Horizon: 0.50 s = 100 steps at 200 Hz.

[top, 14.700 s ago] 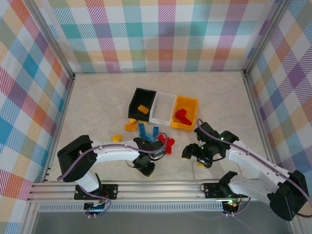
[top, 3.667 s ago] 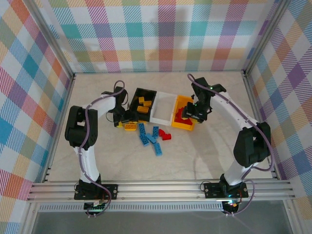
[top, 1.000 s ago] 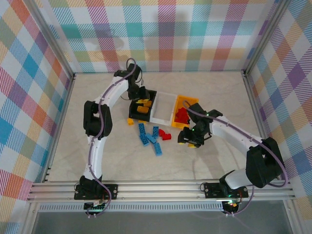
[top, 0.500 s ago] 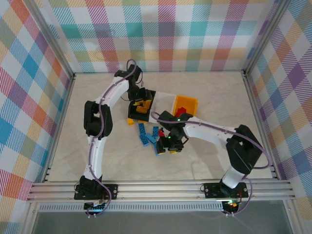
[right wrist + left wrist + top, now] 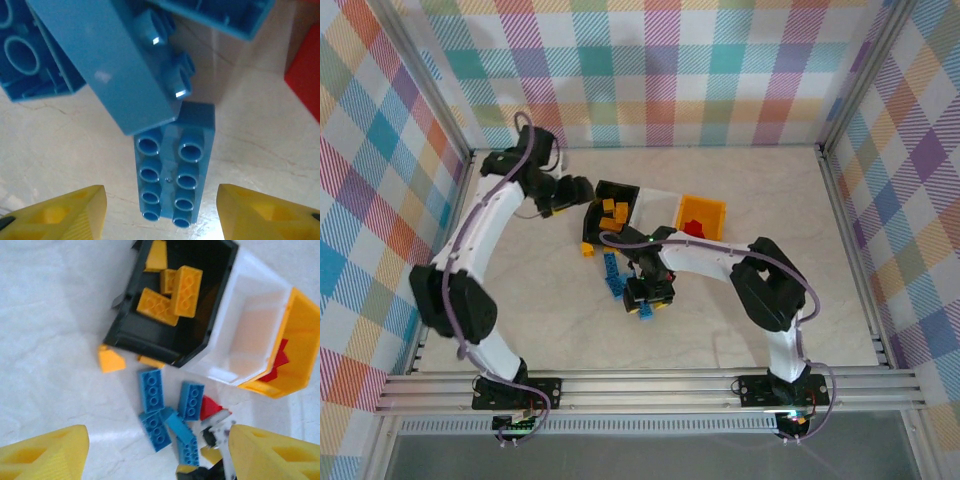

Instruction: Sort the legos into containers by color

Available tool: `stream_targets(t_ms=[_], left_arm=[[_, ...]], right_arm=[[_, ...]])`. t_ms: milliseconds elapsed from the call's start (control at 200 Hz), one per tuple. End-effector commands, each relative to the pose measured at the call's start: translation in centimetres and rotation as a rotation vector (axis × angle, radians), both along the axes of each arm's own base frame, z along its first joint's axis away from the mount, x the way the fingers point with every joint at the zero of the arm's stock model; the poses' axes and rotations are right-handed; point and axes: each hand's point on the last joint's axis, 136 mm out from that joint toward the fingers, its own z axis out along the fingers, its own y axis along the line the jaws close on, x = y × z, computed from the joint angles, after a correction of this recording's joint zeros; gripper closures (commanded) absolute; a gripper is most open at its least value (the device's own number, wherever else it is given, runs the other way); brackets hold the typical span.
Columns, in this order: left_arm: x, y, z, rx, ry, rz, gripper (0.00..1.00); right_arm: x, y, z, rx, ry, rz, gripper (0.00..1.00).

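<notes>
Left gripper [image 5: 157, 455]: spread wide, empty.
Right gripper [image 5: 165, 212]: spread, fingers either side of 1 blue brick [image 5: 172, 170].
Black bin [image 5: 122, 320]: yellow bricks [image 5: 186, 290] inside.

Pale marbled tabletop [image 5: 770, 190], plaid-patterned walls [image 5: 650, 70], aluminium frame rails [image 5: 650, 392].

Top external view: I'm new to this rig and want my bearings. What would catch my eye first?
At the centre, side by side, stand a black bin holding yellow-orange bricks, a white bin, and a yellow-orange bin with red bricks. Just in front lies a cluster of blue bricks. There the right gripper hangs open over one blue brick.
</notes>
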Motion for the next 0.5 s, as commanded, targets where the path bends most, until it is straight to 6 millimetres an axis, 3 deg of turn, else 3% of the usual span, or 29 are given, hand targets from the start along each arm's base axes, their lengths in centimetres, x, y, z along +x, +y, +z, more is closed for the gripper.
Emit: stream_targets(t_ms=[0,280,495], left_arm=[[-2.3,1.0,-1.2,0.019,0.022,-0.001,0.26],[-6.2,1.9,-3.2,0.007,0.060,0.042,0.25],[-7.2,1.8,-3.7,-0.021,0.070,0.067,0.23]], right_arm=[[0.3,-0.9,-0.4,-0.072,-0.008,0.025,0.40],[0.7,-1.5,-1.9,-0.127,-0.019,0.010,0.49],[0.8,-2.6,-1.6,-0.156,-0.054,-0.005,0.67]])
